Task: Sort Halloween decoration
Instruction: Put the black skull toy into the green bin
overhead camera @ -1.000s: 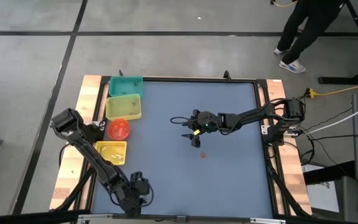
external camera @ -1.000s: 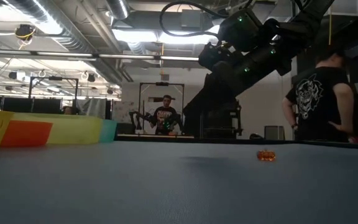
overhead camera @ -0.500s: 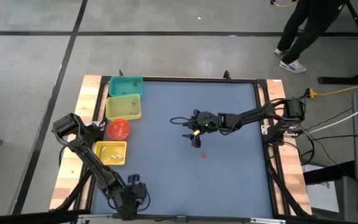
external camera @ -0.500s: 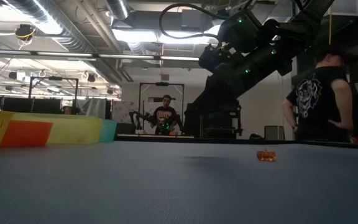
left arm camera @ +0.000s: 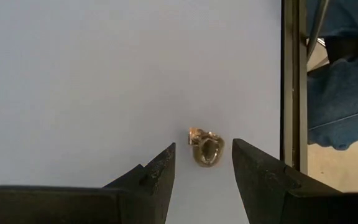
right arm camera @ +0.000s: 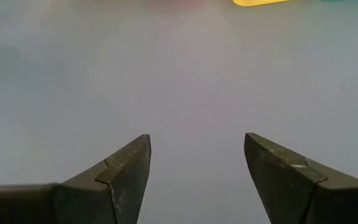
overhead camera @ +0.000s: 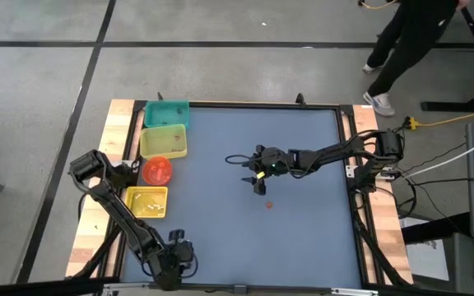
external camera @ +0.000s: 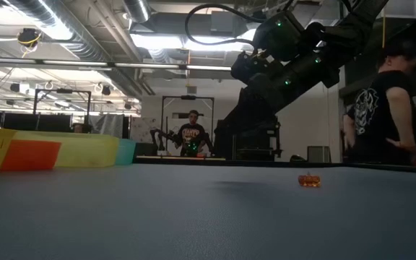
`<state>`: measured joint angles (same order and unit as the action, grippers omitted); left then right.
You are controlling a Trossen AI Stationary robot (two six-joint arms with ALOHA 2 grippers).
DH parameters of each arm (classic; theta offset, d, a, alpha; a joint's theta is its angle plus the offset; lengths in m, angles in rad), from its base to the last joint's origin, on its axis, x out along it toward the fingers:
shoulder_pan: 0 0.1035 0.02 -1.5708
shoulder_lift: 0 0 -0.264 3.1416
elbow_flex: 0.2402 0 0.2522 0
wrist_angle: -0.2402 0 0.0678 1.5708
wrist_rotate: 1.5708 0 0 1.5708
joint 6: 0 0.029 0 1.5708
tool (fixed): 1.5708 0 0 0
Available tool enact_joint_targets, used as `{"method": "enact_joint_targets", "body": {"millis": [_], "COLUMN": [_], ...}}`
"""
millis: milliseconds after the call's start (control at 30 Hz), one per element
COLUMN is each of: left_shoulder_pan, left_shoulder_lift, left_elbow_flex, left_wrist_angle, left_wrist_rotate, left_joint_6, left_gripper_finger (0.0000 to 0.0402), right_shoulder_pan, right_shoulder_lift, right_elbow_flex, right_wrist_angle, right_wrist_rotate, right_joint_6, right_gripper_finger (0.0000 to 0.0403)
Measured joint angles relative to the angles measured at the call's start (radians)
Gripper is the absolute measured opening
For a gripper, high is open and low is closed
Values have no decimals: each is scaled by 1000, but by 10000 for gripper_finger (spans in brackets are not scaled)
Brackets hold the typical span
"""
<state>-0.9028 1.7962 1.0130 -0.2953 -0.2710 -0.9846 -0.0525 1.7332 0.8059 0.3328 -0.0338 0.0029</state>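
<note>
We work on a blue-grey worktop framed by pale wood, standing on a concrete floor; the low view shows an open workshop with ceiling pipes, strip lights, a person seated far behind the table and another standing off the worktop's right edge.

Our left gripper sits low at the near left corner of the worktop, close to the near edge. Its jaws stand apart with a small golden-brown glossy trinket lying on the surface between the fingertips, touching neither finger as far as we can see. We judge the step in hand to be the pick of this piece. To do it well, we should keep the trinket centred between the tips, bring them fully down to the surface, then close gently, since so small and smooth a piece could squirt out sideways or roll off the near edge.

Our right gripper hovers above the middle of the worktop with jaws spread wide and nothing between them. A tiny round orange trinket lies on the worktop just nearer than it.

Along the left edge stand a teal plastic bin, a yellow plastic bin, a round red plastic bin and a second yellow bin, where sorted pieces belong.
</note>
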Motion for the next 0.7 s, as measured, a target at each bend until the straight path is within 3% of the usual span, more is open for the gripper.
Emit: {"method": "enact_joint_targets", "body": {"millis": [467,700], "left_shoulder_pan": [0,1], "left_shoulder_lift": [0,66], "left_elbow_flex": [0,0], "left_wrist_angle": [5,74], "left_wrist_rotate": [-10,-29], "left_joint_6": [0,1], "left_gripper_finger": [143,143], "right_shoulder_pan": [0,0], "right_shoulder_lift": [0,0], "right_elbow_flex": [0,0], "right_wrist_angle": [0,0], "right_wrist_rotate": [0,0], "right_joint_6": [0,0], "right_gripper_finger": [259,259]}}
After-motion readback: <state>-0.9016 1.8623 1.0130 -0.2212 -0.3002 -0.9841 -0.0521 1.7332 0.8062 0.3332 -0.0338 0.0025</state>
